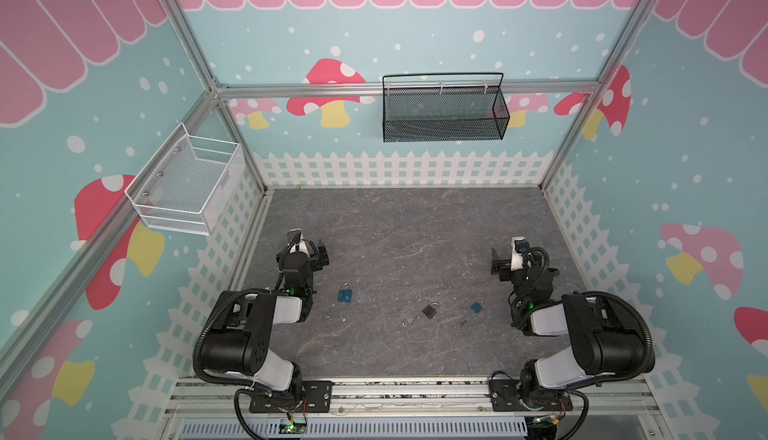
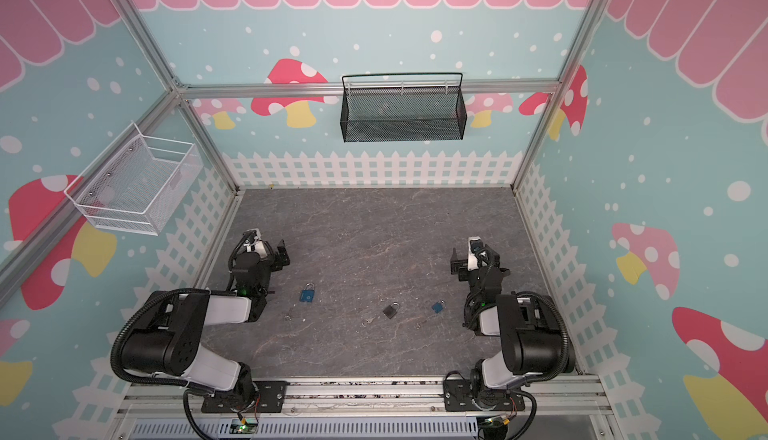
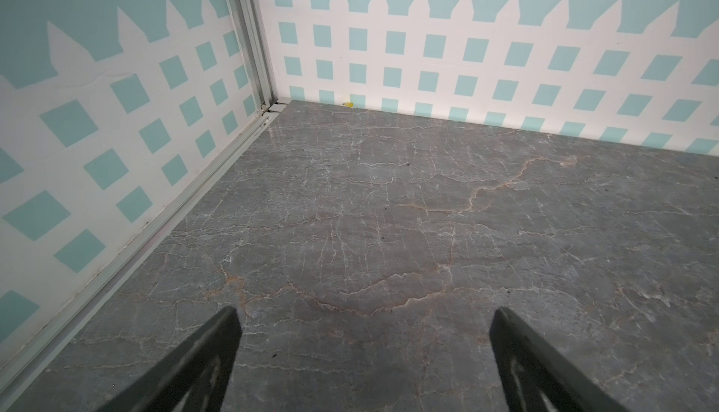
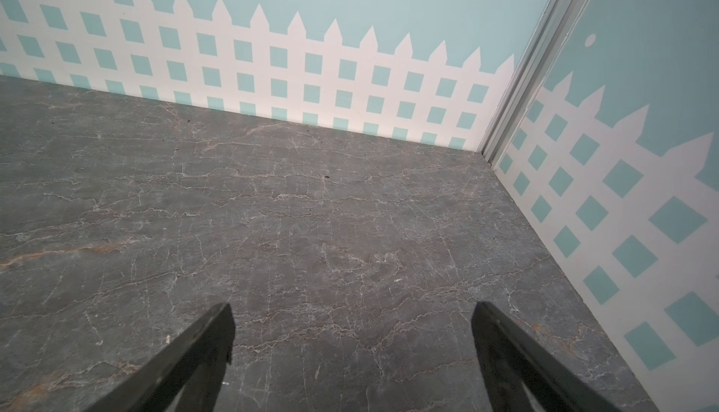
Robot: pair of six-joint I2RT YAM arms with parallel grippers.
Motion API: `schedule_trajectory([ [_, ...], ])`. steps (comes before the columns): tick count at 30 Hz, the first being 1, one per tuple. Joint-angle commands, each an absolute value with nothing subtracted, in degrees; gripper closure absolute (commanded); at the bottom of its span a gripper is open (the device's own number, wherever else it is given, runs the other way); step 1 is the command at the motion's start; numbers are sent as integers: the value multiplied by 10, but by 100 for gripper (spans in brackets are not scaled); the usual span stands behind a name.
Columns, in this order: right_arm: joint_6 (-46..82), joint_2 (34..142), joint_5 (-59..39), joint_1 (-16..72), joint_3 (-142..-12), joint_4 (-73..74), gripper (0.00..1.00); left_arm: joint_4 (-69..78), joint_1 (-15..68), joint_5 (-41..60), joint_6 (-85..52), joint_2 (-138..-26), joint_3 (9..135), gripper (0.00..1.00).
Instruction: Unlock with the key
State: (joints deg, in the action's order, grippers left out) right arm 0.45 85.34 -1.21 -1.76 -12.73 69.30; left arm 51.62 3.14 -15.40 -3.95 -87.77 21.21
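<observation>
Tabletop | my left gripper (image 3: 365,311) and right gripper (image 4: 353,305) gape wide, empty | parked apart, seemingly leaving the dark padlock (image 1: 430,310) (a key (image 1: 460,325) near) reachable

Left arm: the black-and-white jointed left arm (image 1: 253,334) is folded at the elbow, its forearm reaching away from its base.
Left pincer: the black two-fingered left pincer (image 1: 322,252) points forward, jaws spread wide.
Right arm: the black-and-white jointed right arm (image 1: 590,334) is folded in a mirrored pose.
Right pincer: the black two-fingered right pincer (image 1: 496,261) points forward, jaws equally wide, both fingers (image 4: 202,347) splayed.
</observation>
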Motion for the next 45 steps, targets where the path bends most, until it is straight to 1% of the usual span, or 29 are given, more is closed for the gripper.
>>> schedule_trajectory([
  [1,1,812,-8,-14,-146,638,2,548,32,-171,-39,-849,188,0],
  [5,27,773,-4,-14,-183,533,2,501,32,-166,-39,-780,179,0],
  [8,61,749,-5,-15,-196,485,2,395,31,-153,-56,-716,199,0],
  [12,101,718,-15,-15,-221,421,2,287,29,-142,-130,-652,227,0],
  [14,189,706,37,-15,-250,349,2,259,28,-141,-180,-634,238,0],
  [16,286,695,107,-15,-286,240,2,227,25,-135,-246,-617,246,0],
  [17,306,690,108,-16,-296,209,2,204,24,-136,-274,-607,251,0],
  [20,346,669,71,-18,-292,176,2,200,22,-143,-346,-583,237,0],
  [22,345,650,36,-18,-284,169,2,188,18,-112,-357,-571,239,0],
  [25,352,622,8,-19,-284,142,2,122,18,-80,-365,-551,259,0],
  [27,351,613,-16,-18,-291,124,2,74,18,-62,-373,-537,271,0],
  [30,354,616,-67,-16,-307,93,2,44,29,-35,-385,-509,271,0],
  [33,354,629,-117,-12,-330,44,2,-1,55,-31,-391,-478,278,0],
  [36,341,633,-151,9,-351,-6,2,-34,101,-28,-391,-454,284,0],
  [41,313,624,-159,74,-377,-91,2,-54,200,-30,-396,-434,284,0],
  [45,303,612,-155,134,-387,-164,2,-71,293,-53,-389,-445,292,0],
])
